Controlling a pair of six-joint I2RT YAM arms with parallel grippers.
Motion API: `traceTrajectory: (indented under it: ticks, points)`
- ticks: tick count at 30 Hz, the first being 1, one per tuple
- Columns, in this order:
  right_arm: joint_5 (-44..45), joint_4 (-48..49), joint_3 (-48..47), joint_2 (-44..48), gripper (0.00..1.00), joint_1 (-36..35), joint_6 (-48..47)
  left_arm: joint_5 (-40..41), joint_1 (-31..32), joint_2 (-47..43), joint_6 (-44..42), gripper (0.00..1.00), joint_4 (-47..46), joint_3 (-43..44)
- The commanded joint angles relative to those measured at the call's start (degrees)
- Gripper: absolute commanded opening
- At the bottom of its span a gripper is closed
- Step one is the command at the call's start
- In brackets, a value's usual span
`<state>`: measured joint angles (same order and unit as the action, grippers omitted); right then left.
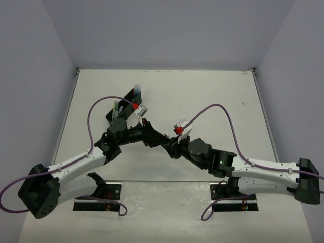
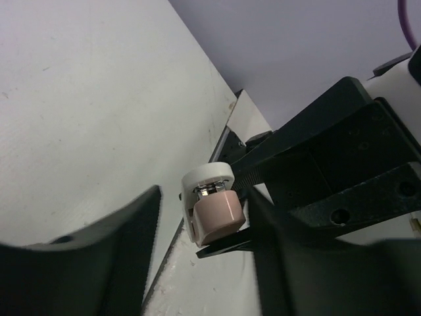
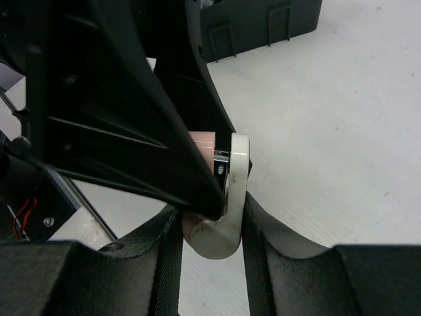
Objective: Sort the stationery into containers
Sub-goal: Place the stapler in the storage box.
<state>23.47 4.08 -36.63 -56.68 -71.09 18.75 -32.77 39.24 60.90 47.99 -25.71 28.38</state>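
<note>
A small pink and white stapler hangs above the table between both arms. My right gripper (image 3: 210, 230) is shut on the stapler (image 3: 227, 191), one finger pressing each side. My left gripper (image 2: 204, 220) reaches around the same stapler from the opposite side. Its jaws stand open, with a gap on the left side of the stapler. In the top view the left gripper (image 1: 161, 137) and right gripper (image 1: 171, 147) meet tip to tip at the table's centre, and a bit of the stapler shows there. The black organiser tray (image 1: 126, 101) lies behind the left arm with pens in it.
The tray's end wall (image 3: 263, 26) shows at the top of the right wrist view, close beyond the grippers. Purple cables (image 1: 223, 109) loop over both arms. The table's far edge (image 1: 167, 69) meets the back wall.
</note>
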Motion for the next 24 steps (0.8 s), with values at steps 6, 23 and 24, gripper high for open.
traceTrajectory:
  ticks: [6,23,24]
  points:
    - [0.55,5.81,0.90,1.93,0.06,-0.10,-1.61,0.42,0.74,0.54,-2.89,0.00,-2.30,3.94]
    - [8.82,-3.81,8.45,12.02,0.93,6.75,10.69,29.47,-14.64,14.48,-60.98,0.00,13.26,29.51]
    - [8.87,-3.90,8.37,12.58,0.93,6.81,10.55,27.40,-16.15,16.00,-62.40,0.00,13.58,30.86]
